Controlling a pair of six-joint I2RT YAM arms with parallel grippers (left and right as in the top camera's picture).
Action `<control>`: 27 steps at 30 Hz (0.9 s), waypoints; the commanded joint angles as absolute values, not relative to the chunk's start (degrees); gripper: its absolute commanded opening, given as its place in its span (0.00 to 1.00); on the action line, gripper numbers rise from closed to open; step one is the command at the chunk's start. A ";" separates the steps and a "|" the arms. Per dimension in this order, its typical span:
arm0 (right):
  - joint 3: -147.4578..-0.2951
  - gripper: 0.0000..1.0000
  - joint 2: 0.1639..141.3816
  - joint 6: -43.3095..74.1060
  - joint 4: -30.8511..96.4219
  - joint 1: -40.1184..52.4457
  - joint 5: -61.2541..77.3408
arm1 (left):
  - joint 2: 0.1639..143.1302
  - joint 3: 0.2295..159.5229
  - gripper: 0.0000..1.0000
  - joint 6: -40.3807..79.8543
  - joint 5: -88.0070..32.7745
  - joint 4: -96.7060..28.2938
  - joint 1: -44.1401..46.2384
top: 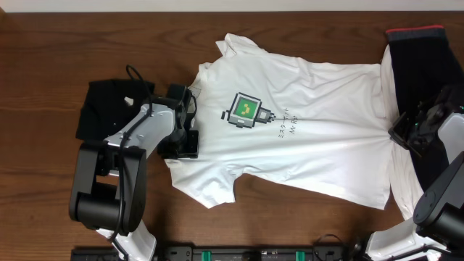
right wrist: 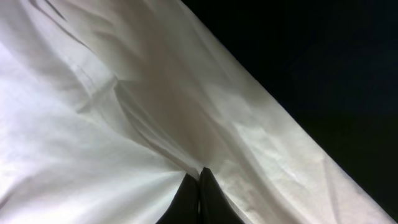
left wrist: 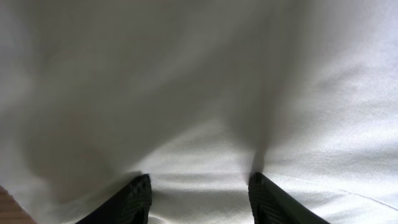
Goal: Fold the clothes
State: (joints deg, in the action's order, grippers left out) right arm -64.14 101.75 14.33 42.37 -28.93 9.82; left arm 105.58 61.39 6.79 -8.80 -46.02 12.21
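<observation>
white t-shirt (top: pixel 312 138) flat, logo up, mid-table (top: pixel 43 43); collar toward left edge, hem toward right edge. your left gripper (top: pixel 183 138): fingers (left wrist: pixel 138 194) spread, tips down on cloth at shoulder, nothing pinched. your right gripper (top: pixel 399 134): fingers pressed together, pinching hem cloth. step in hand, as i judge: setting up first fold. next move likely needs left to close on cloth, then both lift level; uneven pull would skew fold. black garment with red band (top: pixel 420 65) at right edge, second black garment (top: pixel 101 109) near left edge.

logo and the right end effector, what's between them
Only wrinkled T-shirt cloth, with dark lettering next to the logo; the overhead view shows it.
</observation>
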 commanded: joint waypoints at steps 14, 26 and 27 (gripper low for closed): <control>-66.63 0.38 99.59 10.11 49.89 -29.54 17.78 | 107.42 60.97 0.53 6.02 -8.34 -44.91 12.19; -57.39 0.37 99.37 14.24 43.53 -28.05 8.84 | 107.39 60.97 0.54 6.02 -8.34 -44.86 12.19; -56.12 0.36 99.37 14.20 41.93 -28.05 9.93 | 107.39 60.97 0.53 6.02 -8.34 -44.86 12.19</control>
State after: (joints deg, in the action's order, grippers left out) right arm -59.29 100.33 13.43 43.86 -28.69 9.10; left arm 105.58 61.39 6.81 -8.82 -45.98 12.21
